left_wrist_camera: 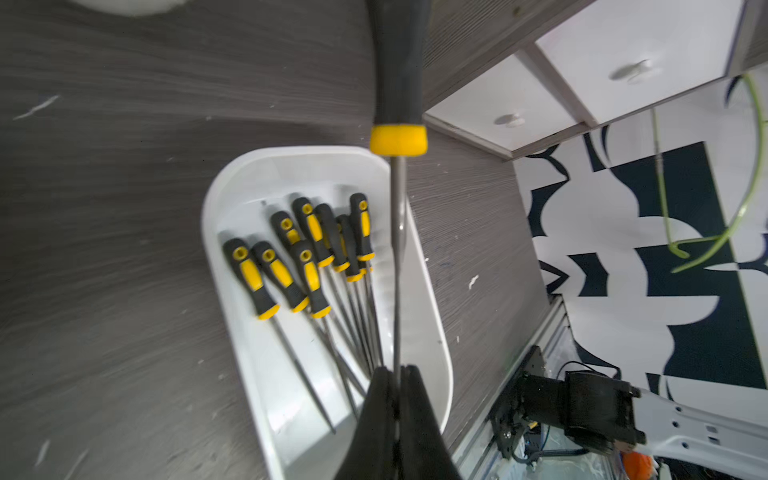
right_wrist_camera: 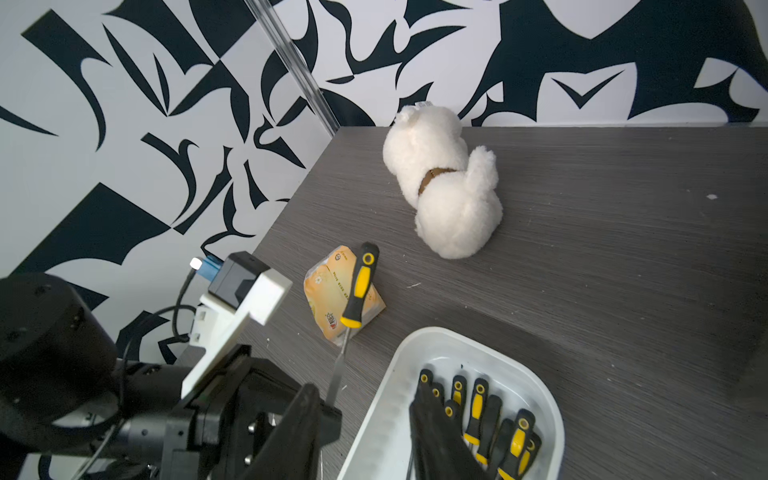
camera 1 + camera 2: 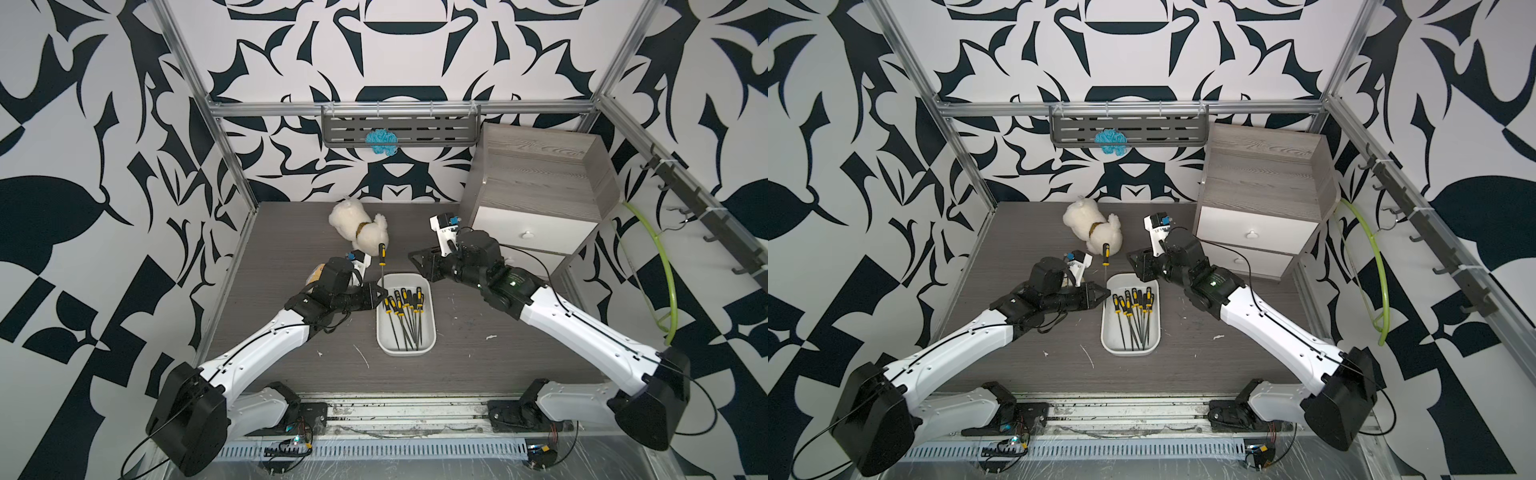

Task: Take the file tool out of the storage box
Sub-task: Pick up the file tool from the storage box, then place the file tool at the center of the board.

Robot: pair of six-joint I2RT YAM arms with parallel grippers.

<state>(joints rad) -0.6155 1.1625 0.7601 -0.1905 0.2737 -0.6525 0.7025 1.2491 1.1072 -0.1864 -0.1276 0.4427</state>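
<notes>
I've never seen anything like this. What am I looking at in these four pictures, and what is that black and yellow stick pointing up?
This is a robot with a left arm and a right arm, fixed at the near edge of a grey table. Each arm ends in a pincer. Two pictures look down from a camera overhead. The other two come from small cameras on the arms' wrists.

On the table are a white storage box, a plush toy, an orange snack packet and a grey cabinet with white drawers. The box holds thin files with black and yellow handles.

The stick is one such file. The left pincer is shut on its metal shaft and holds it upright, handle up, at the box's far corner. The right pincer hovers near the other far corner and seems to hold nothing.
</notes>
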